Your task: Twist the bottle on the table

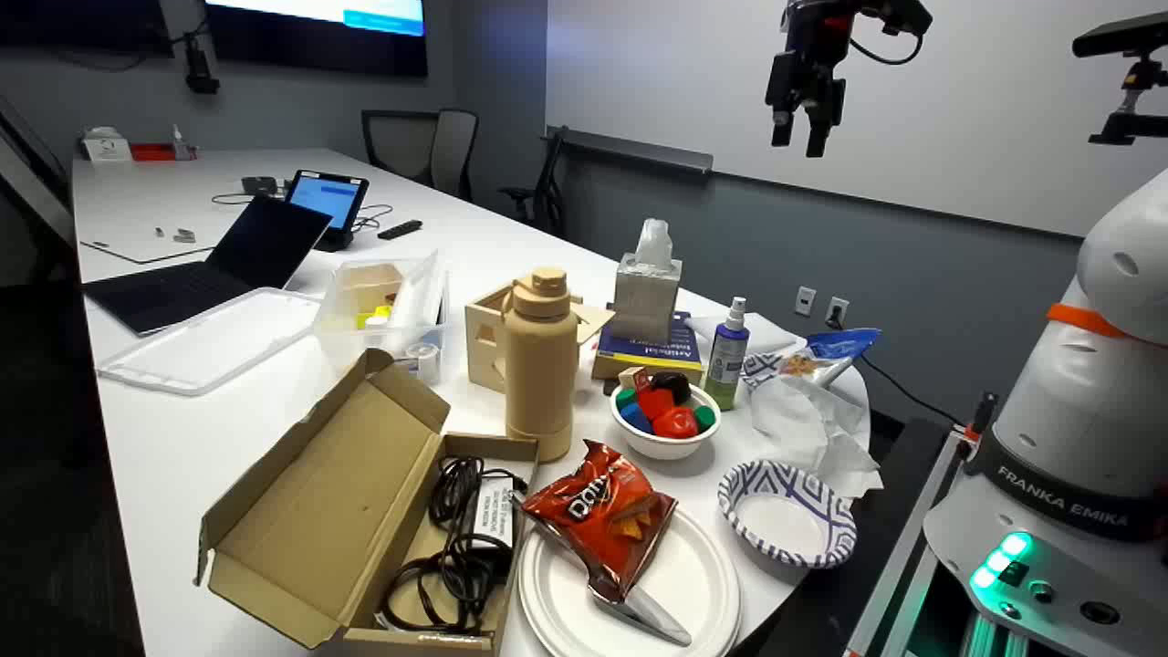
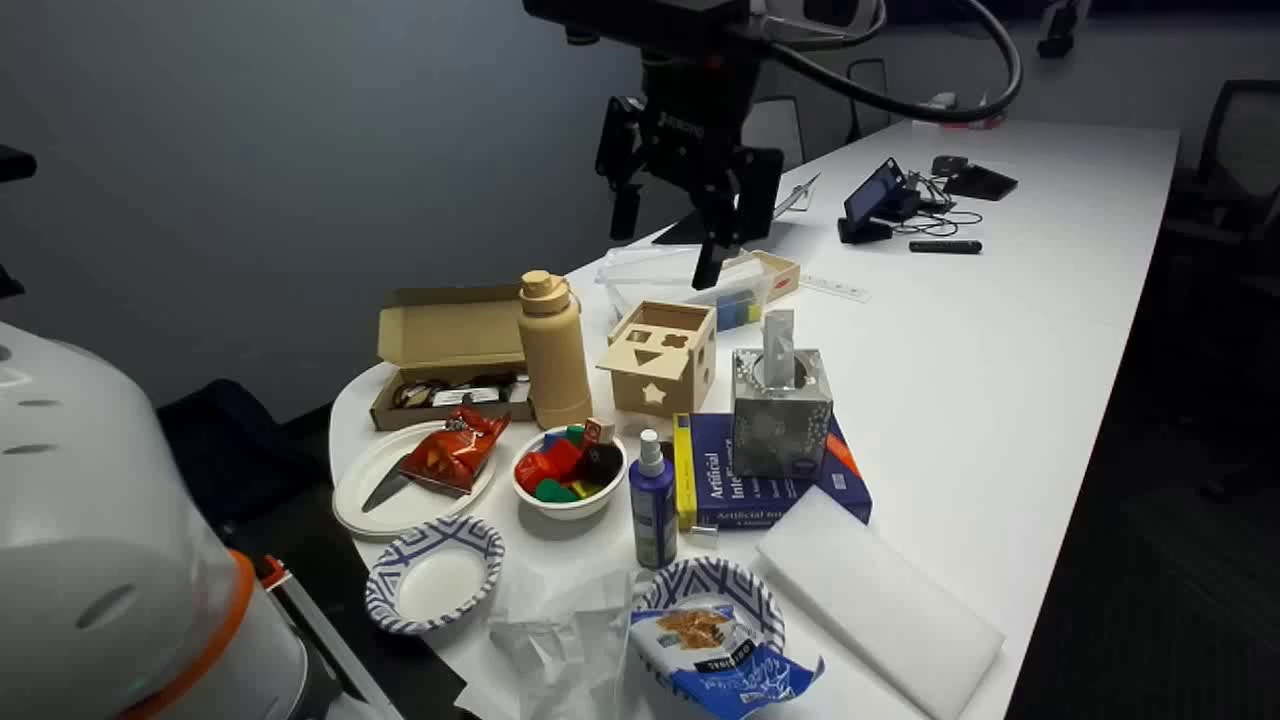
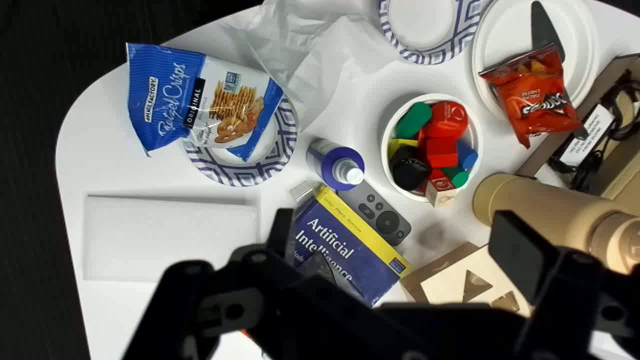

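The tall tan bottle stands upright on the white table in both exterior views (image 1: 540,383) (image 2: 556,365). The white table shows bare parts in both exterior views (image 1: 182,456) (image 2: 1000,350). My gripper is open and empty, high above the table, in both exterior views (image 1: 799,139) (image 2: 667,245), apart from the bottle. In the wrist view my gripper (image 3: 400,240) has its fingers wide apart. There the bottle (image 3: 545,207) lies at the right edge of the picture, its cap partly hidden behind the right finger and cut off by the edge.
Close around the bottle are an open cardboard box (image 1: 328,493), a wooden shape box (image 2: 650,385), a bowl of blocks (image 1: 664,445) and a Doritos bag (image 1: 602,511) on plates. A tissue box (image 2: 782,430) on a book (image 2: 720,490) and a blue-labelled spray bottle (image 2: 654,510) stand nearby.
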`<act>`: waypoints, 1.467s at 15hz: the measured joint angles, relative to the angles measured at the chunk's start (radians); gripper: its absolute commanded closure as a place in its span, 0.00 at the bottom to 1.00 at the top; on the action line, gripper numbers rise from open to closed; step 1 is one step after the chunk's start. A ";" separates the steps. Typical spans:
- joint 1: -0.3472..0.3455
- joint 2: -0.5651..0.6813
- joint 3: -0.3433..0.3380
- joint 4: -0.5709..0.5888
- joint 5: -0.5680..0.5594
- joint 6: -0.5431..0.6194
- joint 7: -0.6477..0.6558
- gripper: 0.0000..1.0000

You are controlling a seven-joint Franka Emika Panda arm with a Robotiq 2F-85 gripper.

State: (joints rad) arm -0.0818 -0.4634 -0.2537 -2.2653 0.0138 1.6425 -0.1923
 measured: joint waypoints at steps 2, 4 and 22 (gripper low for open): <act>0.000 0.000 0.000 0.000 0.000 0.000 0.000 0.00; 0.000 0.000 0.000 0.000 0.000 0.000 0.000 0.00; 0.051 0.065 0.395 -0.122 0.115 0.344 0.712 0.00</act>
State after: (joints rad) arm -0.0310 -0.3985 0.1417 -2.3874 0.1286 1.9865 0.5200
